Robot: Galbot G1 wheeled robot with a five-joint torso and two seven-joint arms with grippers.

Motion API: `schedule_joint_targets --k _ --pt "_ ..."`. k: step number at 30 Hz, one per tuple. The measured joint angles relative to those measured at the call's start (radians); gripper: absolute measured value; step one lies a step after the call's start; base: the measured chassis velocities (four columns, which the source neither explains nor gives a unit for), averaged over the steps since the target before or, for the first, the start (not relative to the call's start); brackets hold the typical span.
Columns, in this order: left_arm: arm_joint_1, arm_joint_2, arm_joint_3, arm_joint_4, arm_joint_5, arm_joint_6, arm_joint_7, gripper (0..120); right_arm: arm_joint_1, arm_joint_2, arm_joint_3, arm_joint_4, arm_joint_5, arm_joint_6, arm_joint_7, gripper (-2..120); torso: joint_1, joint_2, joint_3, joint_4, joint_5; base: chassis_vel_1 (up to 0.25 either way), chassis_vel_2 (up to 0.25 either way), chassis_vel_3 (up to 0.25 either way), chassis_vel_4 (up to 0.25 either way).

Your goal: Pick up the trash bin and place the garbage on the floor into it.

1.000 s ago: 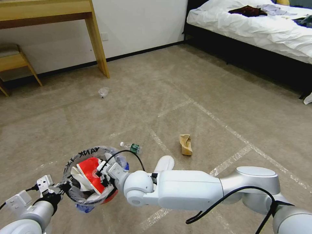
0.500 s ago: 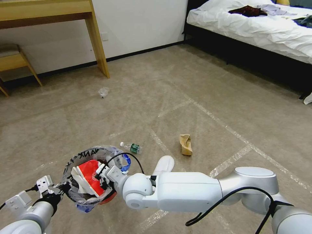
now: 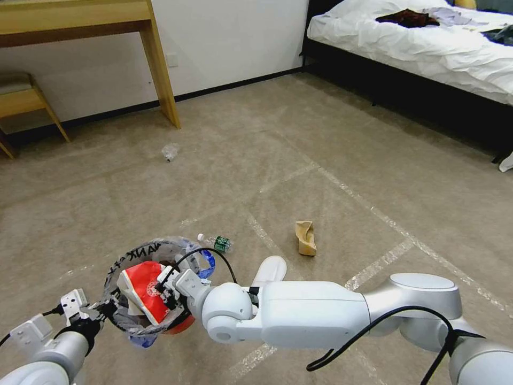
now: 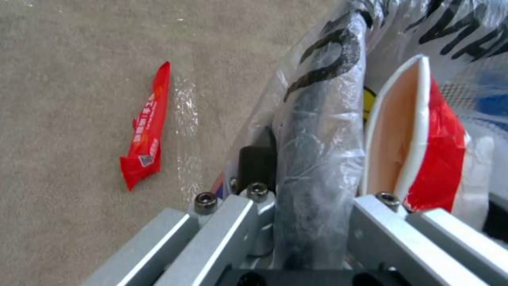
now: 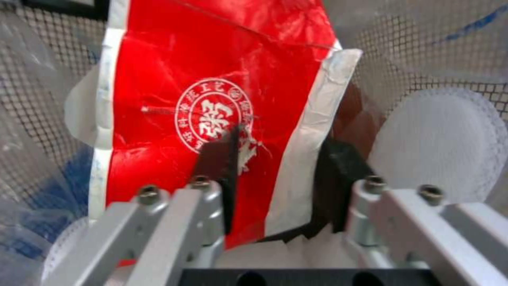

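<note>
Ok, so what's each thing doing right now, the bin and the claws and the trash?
trash bin: held up by its rim, bag-lined, partly filled.
left claw: shut on the trash bin's rim.
right claw: open, inside the trash bin.
red pack: standing in the trash bin.
bottle: lying on the floor.
cardboard scrap: crumpled, on the floor.
red wrapper: on the floor.
plastic scrap: on the floor.

1. Right arm [image 3: 320, 313]: glossy white shell, rounded joints, silver-grey elbow housing.
2. A black cable [image 3: 374, 331] loops along that arm; a thinner one arcs over the wrist.
3. Right gripper [image 5: 275, 190]: silver aluminium finger brackets, dark hex screws, black pads.
4. Left gripper [image 4: 296, 222]: same brushed-metal brackets and bolt heads, black base beneath.
5. Left arm [image 3: 48, 353]: pale grey, small white connector blocks, thin black wire.
</note>
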Motion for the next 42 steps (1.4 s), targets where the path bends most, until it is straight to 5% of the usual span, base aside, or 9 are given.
schedule_joint_targets --k 17,42 --pt "-0.009 0.001 0.002 0.015 -0.002 0.001 0.002 1 0.005 -0.027 0.014 0.052 0.014 -0.011 0.013 99 0.000 0.000 0.000 0.0000 0.0000 0.000 0.000 0.000 0.000" --pt "-0.018 -0.004 0.004 0.038 -0.003 0.002 0.003 1 0.009 -0.040 0.015 0.079 0.027 -0.023 0.032 100 0.000 0.000 0.000 0.0000 0.0000 0.000 0.000 0.000 0.000"
